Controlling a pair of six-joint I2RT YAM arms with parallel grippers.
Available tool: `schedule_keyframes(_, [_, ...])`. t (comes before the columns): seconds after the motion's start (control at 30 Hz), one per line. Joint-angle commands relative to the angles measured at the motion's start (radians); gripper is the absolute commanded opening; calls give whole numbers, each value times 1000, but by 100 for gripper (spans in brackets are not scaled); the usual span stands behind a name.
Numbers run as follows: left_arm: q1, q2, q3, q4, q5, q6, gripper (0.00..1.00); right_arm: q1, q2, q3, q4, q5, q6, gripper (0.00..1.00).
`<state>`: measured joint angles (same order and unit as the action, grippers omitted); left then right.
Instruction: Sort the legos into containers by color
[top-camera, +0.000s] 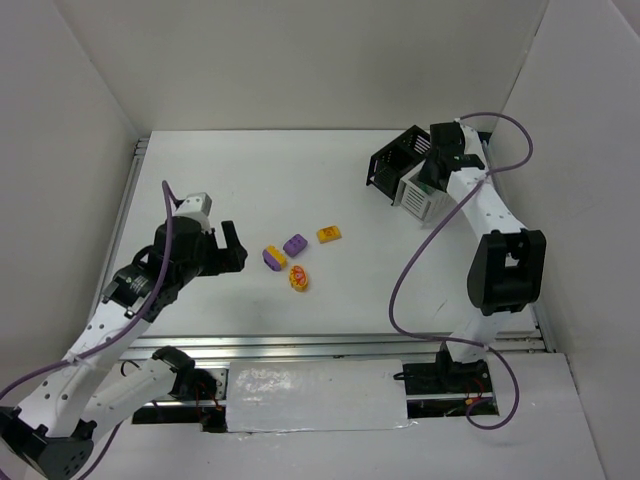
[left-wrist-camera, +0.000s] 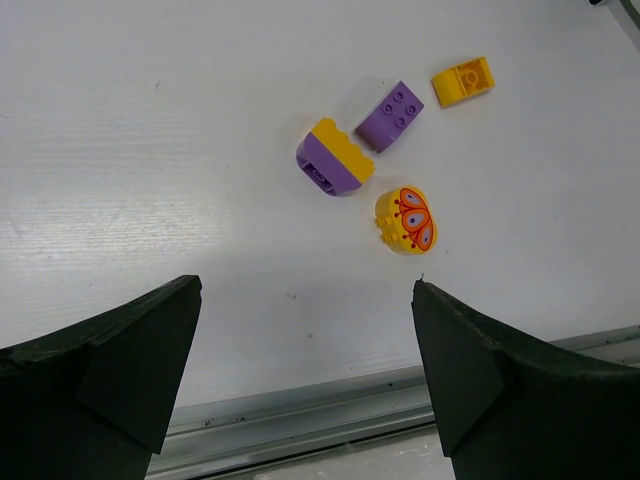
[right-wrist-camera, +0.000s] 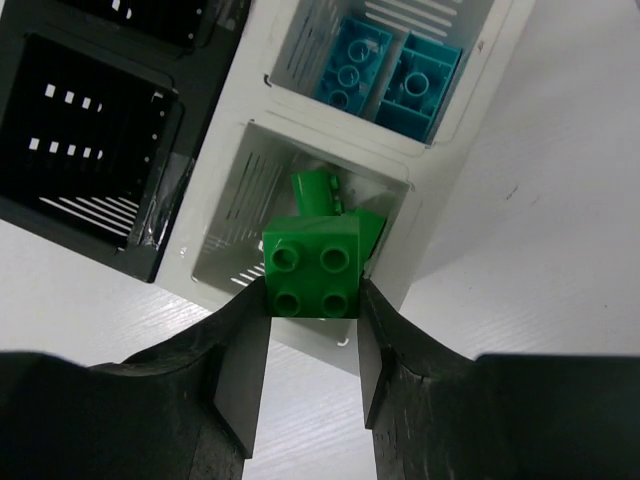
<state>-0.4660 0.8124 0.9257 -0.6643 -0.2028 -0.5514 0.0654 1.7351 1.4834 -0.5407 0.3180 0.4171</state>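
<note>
While your right end effector (right-wrist-camera: 312, 300) holds a green brick (right-wrist-camera: 313, 268) tight at the white bin (right-wrist-camera: 450, 140), where another green brick (right-wrist-camera: 318, 190) and two teal bricks (right-wrist-camera: 350, 60) lie, four bricks (left-wrist-camera: 336, 157) wait on the counter (left-wrist-camera: 150, 150) by your wide-open left end effector (left-wrist-camera: 305, 290).

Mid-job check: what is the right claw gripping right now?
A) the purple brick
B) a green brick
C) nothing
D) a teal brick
B: the right wrist view shows the right claw shut on a green brick, over the white bin compartment that holds another green piece.
</note>
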Motion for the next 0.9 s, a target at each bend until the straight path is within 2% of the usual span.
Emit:
schedule_keyframes(0.0, [1, 13, 5, 45, 32, 25, 100, -6, 35, 81, -15, 32, -26, 5])
schedule_keyframes(0.07, [1, 16, 7, 43, 32, 28, 100, -6, 49, 95, -15, 30, -34, 10])
schedule_keyframes(0.17, [1, 14, 7, 46, 36, 31, 100, -9, 52, 107, -12, 33, -40, 24])
schedule_keyframes(0.23, [1, 11, 5, 48, 40, 33, 100, -9, 55, 117, -13, 30, -41, 47])
schedule_keyframes(0.3, [1, 11, 5, 49, 45, 34, 99, -7, 67, 138, -24, 23, -43, 53])
schedule_keyframes(0.5, [0, 14, 5, 51, 49, 36, 100, -6, 50, 149, -30, 18, -38, 82])
schedule_keyframes(0.63, [1, 27, 5, 48, 36, 27, 100, 40, -6, 135, -44, -28, -38, 84])
schedule_keyframes(0.7, [0, 53, 18, 34, 8, 18, 100, 95, -80, 72, -27, -71, -43, 86])
schedule_keyframes(0.73, [1, 62, 21, 20, -1, 10, 100, 155, -127, 17, -1, -144, -63, 86])
schedule_keyframes(0.77, [1, 74, 24, 16, -18, 5, 100, 184, -144, -15, 14, -199, -76, 90])
schedule_keyframes(0.8, [1, 76, 28, 9, -26, 1, 100, 217, -161, -43, 36, -251, -89, 100])
schedule_keyframes(0.87, [3, 73, 27, 2, -53, -13, 100, 317, -166, -93, 50, -309, -90, 100])
